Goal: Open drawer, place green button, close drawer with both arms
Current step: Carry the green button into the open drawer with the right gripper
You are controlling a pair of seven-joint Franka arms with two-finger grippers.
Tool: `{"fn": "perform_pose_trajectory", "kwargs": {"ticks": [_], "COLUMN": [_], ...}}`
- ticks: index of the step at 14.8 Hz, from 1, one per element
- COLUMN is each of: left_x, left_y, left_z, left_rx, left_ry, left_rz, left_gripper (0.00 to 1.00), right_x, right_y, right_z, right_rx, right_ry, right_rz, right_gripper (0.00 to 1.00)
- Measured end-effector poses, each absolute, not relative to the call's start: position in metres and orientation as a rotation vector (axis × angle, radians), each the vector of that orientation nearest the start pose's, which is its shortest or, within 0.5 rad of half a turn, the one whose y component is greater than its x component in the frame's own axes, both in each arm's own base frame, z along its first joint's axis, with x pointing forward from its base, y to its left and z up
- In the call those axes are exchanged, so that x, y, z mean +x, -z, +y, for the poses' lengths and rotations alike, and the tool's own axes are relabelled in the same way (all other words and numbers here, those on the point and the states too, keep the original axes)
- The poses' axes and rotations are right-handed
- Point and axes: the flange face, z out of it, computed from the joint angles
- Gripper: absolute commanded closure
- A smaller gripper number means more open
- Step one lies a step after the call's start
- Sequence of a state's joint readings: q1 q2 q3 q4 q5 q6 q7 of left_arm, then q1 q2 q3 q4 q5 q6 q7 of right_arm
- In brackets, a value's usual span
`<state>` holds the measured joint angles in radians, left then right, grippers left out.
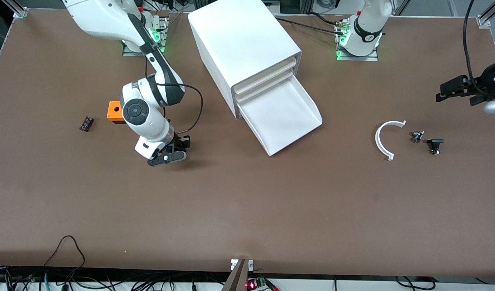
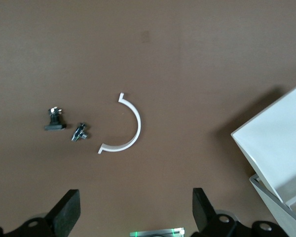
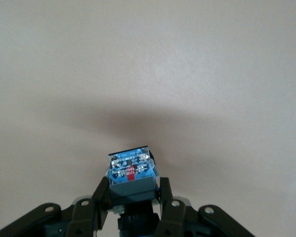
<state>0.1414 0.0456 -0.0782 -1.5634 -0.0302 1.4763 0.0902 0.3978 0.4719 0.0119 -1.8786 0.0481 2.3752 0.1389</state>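
The big white cabinet point(image 1: 243, 44) stands in the middle of the table, and its lowest drawer point(image 1: 284, 117) is pulled far out and shows empty. My right gripper point(image 1: 178, 150) hangs low over bare table between the orange cube point(image 1: 115, 111) and the drawer. In the right wrist view it point(image 3: 133, 190) is shut on the button point(image 3: 130, 173), a small blocky part seen from its blue contact end. The green cap is hidden. My left gripper point(image 1: 453, 91) is open and empty, high over the left arm's end of the table; its fingers point(image 2: 69, 212) stand wide apart.
A white half ring point(image 1: 383, 139) and two small black parts point(image 1: 417, 136) point(image 1: 435, 144) lie toward the left arm's end; they also show in the left wrist view point(image 2: 130, 126). A small dark part point(image 1: 86, 123) lies beside the orange cube.
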Motion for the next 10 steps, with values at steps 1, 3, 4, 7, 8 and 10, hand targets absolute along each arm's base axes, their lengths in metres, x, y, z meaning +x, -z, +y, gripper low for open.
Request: {"fn": "perform_pose_trajectory", "kwargs": {"ticks": [1, 3, 4, 7, 8, 10], "left_x": [0.556, 0.556, 0.555, 0.549, 0.547, 0.545], "left_y": [-0.595, -0.598, -0.601, -0.615, -0.618, -0.620], "left_z": [0.031, 0.030, 0.029, 0.018, 0.015, 0.015], "left_rx": [-3.167, -3.164, -3.163, -3.155, -3.151, -3.133], "left_ry": [-0.209, -0.190, -0.173, -0.137, -0.132, -0.127], "left_rz": [0.022, 0.002, 0.001, -0.113, -0.168, -0.249], "left_gripper": [0.00, 0.00, 0.00, 0.00, 0.00, 0.00], "right_x": [0.593, 0.607, 0.612, 0.616, 0.614, 0.606], "right_y": [-0.279, -0.317, -0.333, -0.366, -0.375, -0.395], "right_z": [0.258, 0.264, 0.267, 0.296, 0.311, 0.342], "right_rx": [-3.075, -3.068, -3.063, -3.003, -2.976, -2.916], "right_ry": [0.016, 0.031, 0.047, 0.123, 0.147, 0.195], "right_rz": [-0.366, -0.370, -0.378, -0.547, -0.599, -0.703], "right_gripper": [0.56, 0.56, 0.56, 0.56, 0.56, 0.56]}}
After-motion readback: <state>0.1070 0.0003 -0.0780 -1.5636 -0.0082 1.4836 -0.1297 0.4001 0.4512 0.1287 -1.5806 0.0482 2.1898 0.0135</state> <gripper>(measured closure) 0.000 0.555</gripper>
